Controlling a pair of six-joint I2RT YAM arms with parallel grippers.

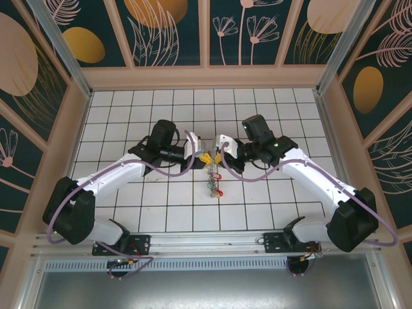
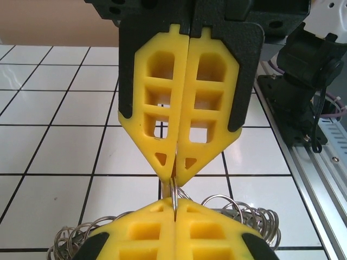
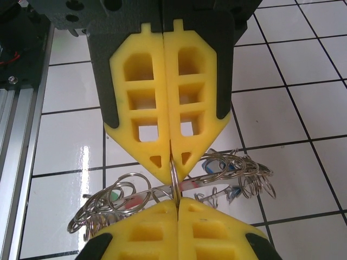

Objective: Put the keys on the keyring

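- Left gripper (image 2: pixel 174 205): two yellow plastic fingers with a lattice of rectangular cut-outs on black backing plates. They are pressed together, with the keyring (image 3: pixel 174 172) pinched in the seam at the tips.
- Right gripper (image 3: pixel 177 203): same build, fingers also together and nipping the same keyring from the opposite side. The two grippers sit tip to tip, nearly touching.
- The keyring reads as a thin, round, shiny silver wire loop. Only a short arc shows between the two sets of tips.
- Keys (image 1: pixel 212 182): a tangled bunch just under the grippers, trailing toward the near edge in the top view. Red, green and blue plastic heads are visible from the right wrist, plus one flat silver blade. Exact key count is unreadable.
- Small wire loops (image 3: pixel 103 208): many, coiled and overlapping on both sides of the bunch, too tangled to count.
- Cannot tell whether the bunch hangs free or rests on the table (image 1: pixel 129 129).
- The table is glossy white square tiles with dark grout lines.
- Count: two arms, two grippers, four fingers, one clamped ring.
- Room: open tiles all round the bunch. An aluminium rail (image 1: pixel 206 241) runs along the near edge, and framed wall panels (image 1: pixel 161 32) close off the other three sides.
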